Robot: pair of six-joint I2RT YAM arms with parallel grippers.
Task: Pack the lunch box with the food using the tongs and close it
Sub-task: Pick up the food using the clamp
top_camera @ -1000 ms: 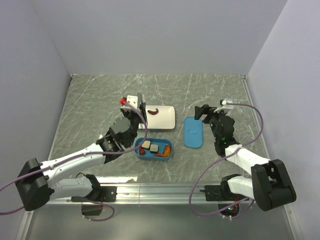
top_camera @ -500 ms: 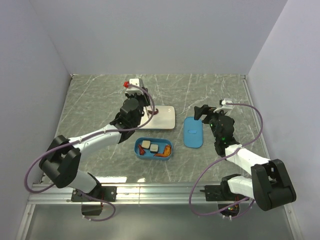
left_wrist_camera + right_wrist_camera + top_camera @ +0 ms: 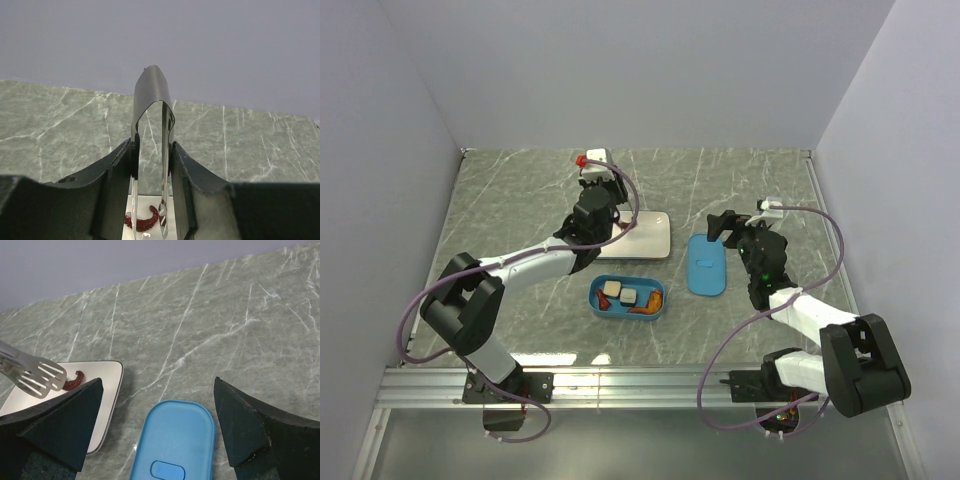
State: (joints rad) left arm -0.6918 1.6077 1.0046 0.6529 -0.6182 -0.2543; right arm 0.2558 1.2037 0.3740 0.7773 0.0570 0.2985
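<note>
Gripping the tongs (image 3: pixel 152 85) in the left gripper (image 3: pixel 152 155), jaws narrowed, tips just beside the dark red piece (image 3: pixel 145 222) on the white plate (image 3: pixel 655 240). Hovering by the lid (image 3: pixel 175 440) with the right gripper (image 3: pixel 157 387), jaws wide and empty. Sitting open near the plate, the lunch box (image 3: pixel 663 300), cubes (image 3: pixel 612 289) and orange bits (image 3: pixel 645 308) inside.

1. Tongs (image 3: pixel 152 87): polished grey metal, mirror-bright.
2. Lid (image 3: pixel 176 440) and lunch box (image 3: pixel 663 300): smooth blue plastic, faintly glossy.
3. Plate (image 3: pixel 110 400): smooth, white, matt.
4. Table (image 3: pixel 225 315): smooth green marble-look surface, white-veined.

Wrist views: bottom edge cuts tongs (image 3: pixel 151 87) tips, lid (image 3: pixel 175 440) near end.
</note>
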